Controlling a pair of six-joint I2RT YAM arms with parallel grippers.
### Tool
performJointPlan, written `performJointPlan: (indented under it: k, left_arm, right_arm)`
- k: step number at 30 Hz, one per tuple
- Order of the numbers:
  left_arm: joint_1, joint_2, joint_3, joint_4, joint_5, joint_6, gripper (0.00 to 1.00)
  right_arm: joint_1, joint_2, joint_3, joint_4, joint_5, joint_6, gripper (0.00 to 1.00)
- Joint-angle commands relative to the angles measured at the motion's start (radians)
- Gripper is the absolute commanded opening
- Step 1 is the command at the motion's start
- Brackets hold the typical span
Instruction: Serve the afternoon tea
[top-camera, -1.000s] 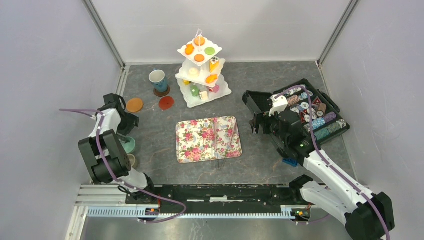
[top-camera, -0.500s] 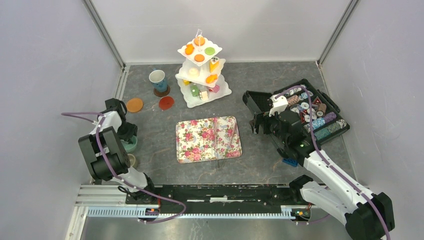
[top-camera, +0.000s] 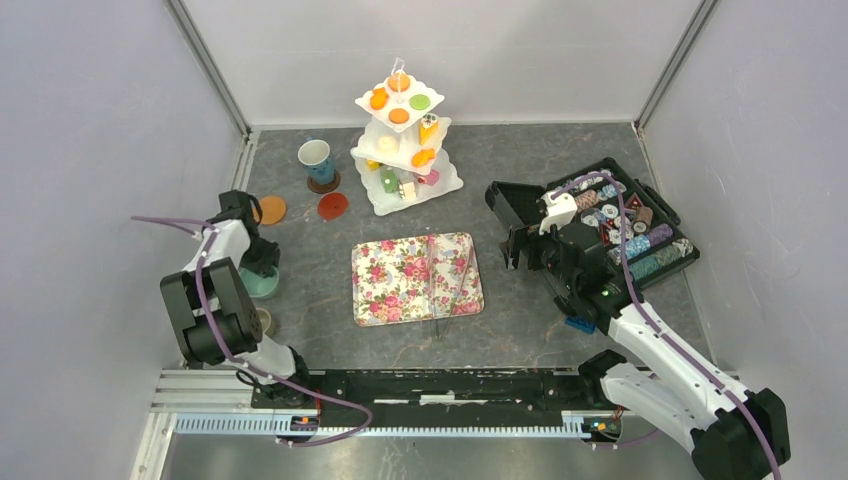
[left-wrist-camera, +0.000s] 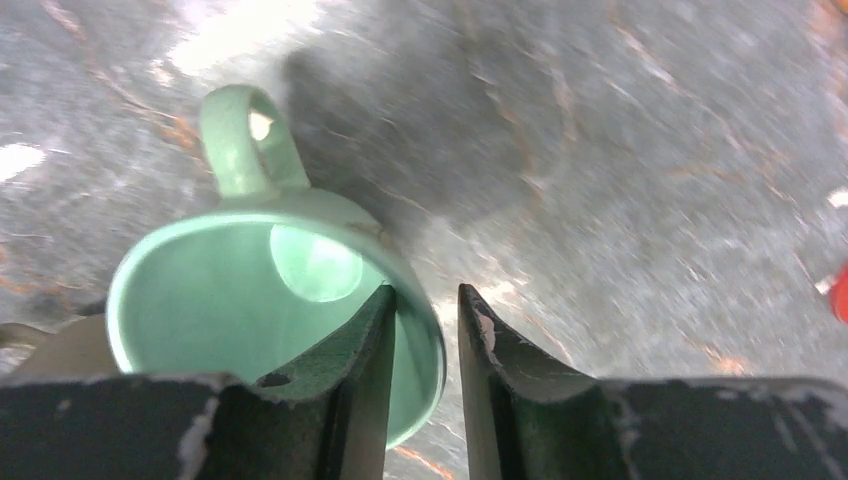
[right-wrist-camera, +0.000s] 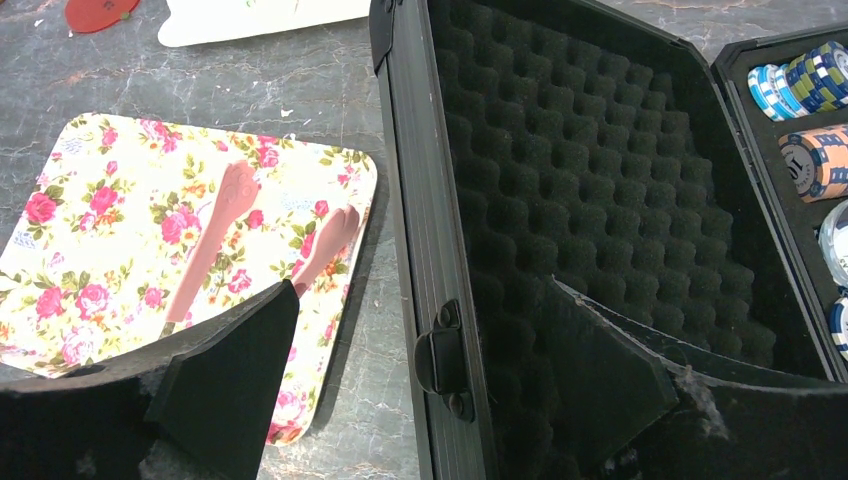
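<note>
The step in hand looks like a pick of the mint-green cup (left-wrist-camera: 200, 300), which stands upright on the left side of the surface (top-camera: 520, 330), with a tan cup (top-camera: 263, 320) just beside it on the near side. The left jaws stand narrow and straddle the cup's wall. One finger (left-wrist-camera: 360, 350) is inside the bowl and the other (left-wrist-camera: 500, 370) is outside, at the part of the rim about a quarter turn from the handle. A thin sliver of surface shows by the outer finger, so I cannot tell whether the wall is firmly pinched.

To do this well, the pinch probably needs to seat fully before any lift, since a thin, curved wall may swivel between flat fingers. A straight, slow rise should keep the cup level and clear of the tan cup. If the cup tilts, easing it down and taking a deeper bite would be safer than carrying on.

Likely places to set it are the bare orange saucer (top-camera: 268, 210) or the red saucer (top-camera: 332, 206) farther back, or the floral tray (top-camera: 385, 300) in the middle. A blue cup (top-camera: 316, 158) already sits on a brown saucer by the tiered cake stand (top-camera: 445, 185).

The right jaws are wide and empty, hanging beside the open black case (right-wrist-camera: 600, 200).
</note>
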Motion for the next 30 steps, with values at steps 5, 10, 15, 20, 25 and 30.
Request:
performJointPlan:
  k: [5, 10, 15, 20, 25, 30]
  left_arm:
    - [-0.269, -0.069, 0.147, 0.057, -0.131, 0.057, 0.15]
    - [-0.435, 0.013, 0.307, 0.049, -0.213, 0.124, 0.04]
    - [-0.518, 0.144, 0.477, 0.002, -0.251, 0.173, 0.02]
    - [-0.565, 0.258, 0.581, -0.022, -0.277, 0.207, 0.02]
    - [-0.583, 0.383, 0.706, -0.059, -0.251, 0.305, 0.02]
    - [-0.607, 0.464, 0.806, -0.112, -0.276, 0.441, 0.02]
  right_arm:
    - [0.001, -0.009, -0.018, -0.006, 0.009, 0.016, 0.98]
    - [0.001, -0.010, -0.015, -0.009, 0.012, 0.014, 0.98]
    - [0.002, -0.011, -0.016, -0.010, 0.020, 0.014, 0.98]
    - [0.001, -0.009, -0.019, -0.009, 0.028, 0.013, 0.98]
    - [0.001, -0.008, -0.020, -0.011, 0.029, 0.011, 0.98]
    - [0.001, -0.009, -0.021, -0.012, 0.034, 0.009, 0.98]
